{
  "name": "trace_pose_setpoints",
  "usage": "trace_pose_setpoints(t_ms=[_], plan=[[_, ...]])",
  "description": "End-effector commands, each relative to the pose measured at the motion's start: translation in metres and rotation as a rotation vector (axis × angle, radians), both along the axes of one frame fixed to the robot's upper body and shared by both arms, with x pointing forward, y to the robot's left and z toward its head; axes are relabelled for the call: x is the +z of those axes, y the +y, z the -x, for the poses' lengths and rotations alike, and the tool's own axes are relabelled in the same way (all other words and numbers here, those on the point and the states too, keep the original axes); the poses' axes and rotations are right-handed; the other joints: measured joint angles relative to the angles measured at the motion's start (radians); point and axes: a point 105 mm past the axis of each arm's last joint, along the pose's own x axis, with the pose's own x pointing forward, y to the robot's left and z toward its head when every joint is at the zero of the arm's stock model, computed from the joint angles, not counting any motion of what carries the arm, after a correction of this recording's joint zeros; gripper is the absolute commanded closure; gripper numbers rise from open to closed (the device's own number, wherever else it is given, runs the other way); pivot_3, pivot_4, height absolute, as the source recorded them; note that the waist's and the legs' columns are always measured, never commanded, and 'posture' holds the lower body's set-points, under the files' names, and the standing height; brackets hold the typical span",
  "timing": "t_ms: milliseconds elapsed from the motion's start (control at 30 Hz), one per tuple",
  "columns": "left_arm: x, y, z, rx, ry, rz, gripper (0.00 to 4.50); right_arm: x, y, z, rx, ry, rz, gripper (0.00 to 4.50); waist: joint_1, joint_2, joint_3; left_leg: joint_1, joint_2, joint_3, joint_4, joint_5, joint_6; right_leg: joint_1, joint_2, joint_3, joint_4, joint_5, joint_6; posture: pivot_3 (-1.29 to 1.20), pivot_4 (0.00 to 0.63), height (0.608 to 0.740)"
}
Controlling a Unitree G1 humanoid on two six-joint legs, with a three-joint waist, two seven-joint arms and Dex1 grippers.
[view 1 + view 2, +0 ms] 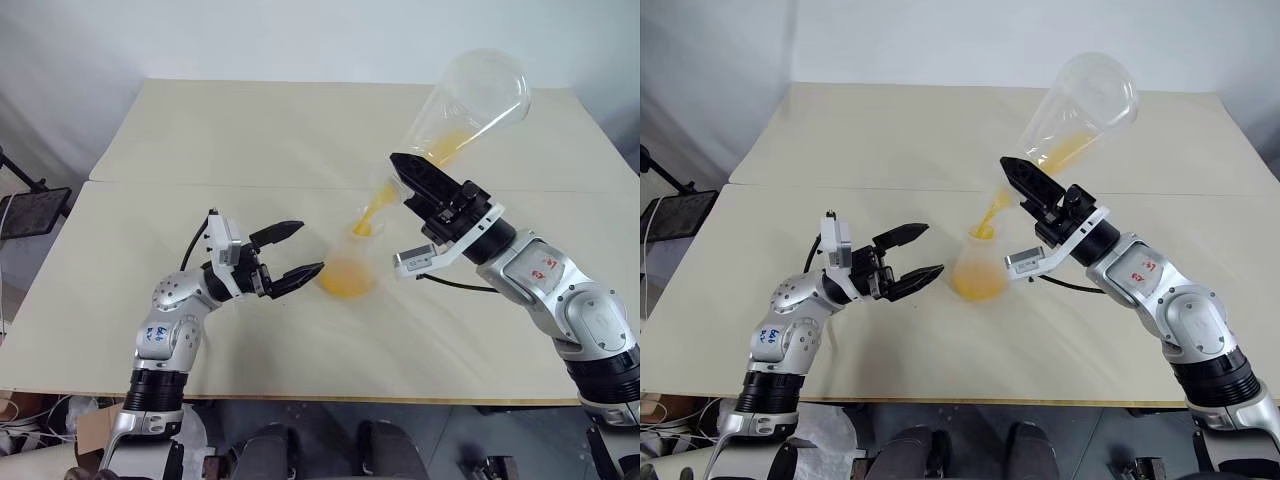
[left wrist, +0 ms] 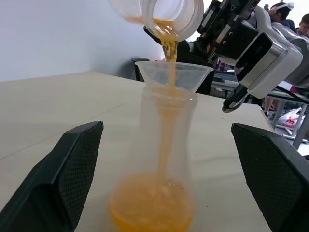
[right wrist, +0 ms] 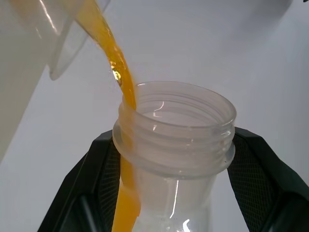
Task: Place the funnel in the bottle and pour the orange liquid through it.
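While pale matte beige tabletop (image 1: 250, 130) meets white walls, the right gripper (image 1: 420, 190) clenches a tilted clear vessel (image 1: 470, 100) streaming orange liquid (image 2: 152, 210) through the conical funnel (image 2: 174, 75) into the flask-shaped bottle (image 2: 166, 145), which stands between the left gripper's (image 1: 290, 255) released fingers.

Small red marks are seen on the right forearm (image 1: 543, 266) and blue marks on the left forearm (image 1: 156, 335) (neither can be read).

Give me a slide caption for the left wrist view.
Orange liquid streams from a tilted vessel through the funnel into the bottle, between open left hand fingers.
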Motion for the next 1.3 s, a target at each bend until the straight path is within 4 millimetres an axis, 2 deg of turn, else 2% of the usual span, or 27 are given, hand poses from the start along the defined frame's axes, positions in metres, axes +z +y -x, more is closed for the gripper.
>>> trace_pose_setpoints(t_ms=[33, 667, 1033, 1233, 1300], plan=[[0.010, -0.001, 0.002, -0.001, -0.052, 0.009, 0.00, 0.017, -0.002, 0.004, 0.009, -0.071, -0.010, 1.77, 0.000, 0.000, 0.000, 0.000, 0.000, 0.000, 0.000, 0.000, 0.000, 0.000, 0.000, 0.000, 0.000, 0.000, 0.000, 0.00, 0.150, 0.740], [0.012, 0.000, 0.001, -0.001, -0.054, 0.008, 0.00, 0.017, -0.004, 0.002, 0.005, -0.069, -0.030, 1.77, 0.000, 0.000, 0.000, 0.000, 0.000, 0.000, 0.000, 0.000, 0.000, 0.000, 0.000, 0.000, 0.000, 0.000, 0.000, 0.00, 0.150, 0.740], [0.012, 0.000, 0.001, 0.001, -0.056, 0.009, 0.00, 0.007, 0.003, 0.005, 0.025, -0.029, -0.044, 1.77, 0.000, 0.000, 0.000, 0.000, 0.000, 0.000, 0.000, 0.000, 0.000, 0.000, 0.000, 0.000, 0.000, 0.000, 0.000, 0.00, 0.150, 0.740], [0.012, 0.000, 0.001, 0.000, -0.057, 0.006, 0.00, 0.006, 0.002, 0.005, 0.062, 0.086, -0.184, 1.77, 0.000, 0.000, 0.000, 0.000, 0.000, 0.000, 0.000, 0.000, 0.000, 0.000, 0.000, 0.000, 0.000, 0.000, 0.000, 0.00, 0.150, 0.740], [0.012, 0.000, 0.001, 0.000, -0.056, 0.002, 0.00, 0.010, -0.003, 0.006, 0.096, 0.196, -0.360, 1.77, 0.001, 0.000, 0.000, 0.000, 0.000, 0.000, 0.000, 0.000, 0.000, 0.000, 0.000, 0.000, 0.000, 0.000, 0.000, 0.00, 0.150, 0.740]])
